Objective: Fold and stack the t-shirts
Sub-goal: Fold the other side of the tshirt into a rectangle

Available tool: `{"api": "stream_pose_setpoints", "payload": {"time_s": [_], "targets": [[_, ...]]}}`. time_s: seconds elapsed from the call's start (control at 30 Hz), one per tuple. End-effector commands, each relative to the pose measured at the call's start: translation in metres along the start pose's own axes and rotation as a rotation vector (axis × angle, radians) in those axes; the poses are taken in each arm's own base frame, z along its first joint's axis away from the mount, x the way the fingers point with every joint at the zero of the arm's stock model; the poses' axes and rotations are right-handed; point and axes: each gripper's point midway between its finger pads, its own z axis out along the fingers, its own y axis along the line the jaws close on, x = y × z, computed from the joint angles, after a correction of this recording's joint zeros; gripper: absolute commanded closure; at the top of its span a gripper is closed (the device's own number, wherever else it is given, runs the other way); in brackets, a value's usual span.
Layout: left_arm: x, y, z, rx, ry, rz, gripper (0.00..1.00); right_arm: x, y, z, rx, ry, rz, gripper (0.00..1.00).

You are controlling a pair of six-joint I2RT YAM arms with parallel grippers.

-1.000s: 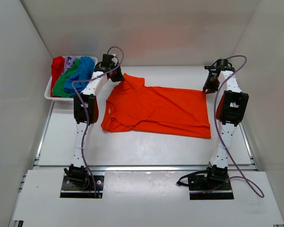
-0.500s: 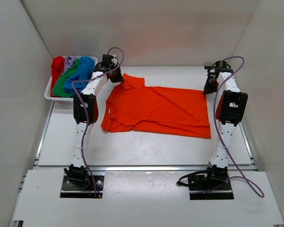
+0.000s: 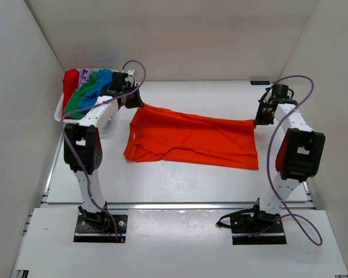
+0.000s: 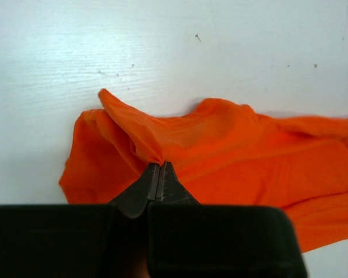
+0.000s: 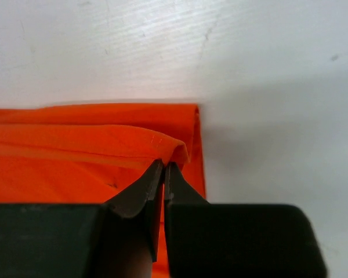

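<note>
The orange t-shirt lies spread across the table, its far edge lifted and pulled taut between my two grippers. My left gripper is shut on the shirt's far left corner; the left wrist view shows its jaws pinching a peak of the orange cloth. My right gripper is shut on the far right corner; the right wrist view shows its jaws pinching a fold of the orange cloth. Red, lilac, green and blue shirts lie bunched in the white tray at the back left.
White walls enclose the table on three sides. The left arm's forearm reaches over the tray side. The table's metal rail runs along the near edge in front of the arm bases.
Both grippers moved outward and lifted the shirt's far edge, left gripper leftward towards the tray, right gripper rightward. The far edge is now stretched straight between them and the sleeve bump is gone.
</note>
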Motion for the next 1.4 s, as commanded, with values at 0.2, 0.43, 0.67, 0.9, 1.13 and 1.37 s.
{"api": "stream_pose_setpoints", "payload": {"time_s": [0.2, 0.43, 0.67, 0.9, 1.13, 1.37], "targets": [[0.059, 0.006, -0.052, -0.003, -0.025, 0.046, 1.0, 0.02, -0.011, -0.033, -0.025, -0.089, -0.006, 1.0], [0.098, 0.024, -0.061, -0.037, 0.004, 0.037, 1.0, 0.053, -0.012, -0.046, -0.051, -0.089, 0.014, 1.0], [0.11, 0.027, -0.067, -0.044, 0.007, 0.025, 1.0, 0.084, -0.011, -0.048, -0.05, -0.077, 0.017, 1.0], [0.129, 0.029, -0.078, -0.048, 0.016, 0.004, 0.89, 0.1, -0.033, -0.046, 0.037, -0.033, 0.071, 0.88], [0.118, 0.027, -0.127, -0.068, -0.138, -0.085, 0.63, 0.071, -0.039, -0.073, 0.119, -0.139, 0.074, 0.37], [0.154, -0.021, -0.11, 0.008, -0.034, -0.08, 0.62, 0.039, 0.033, -0.041, -0.058, -0.074, -0.148, 0.93]]}}
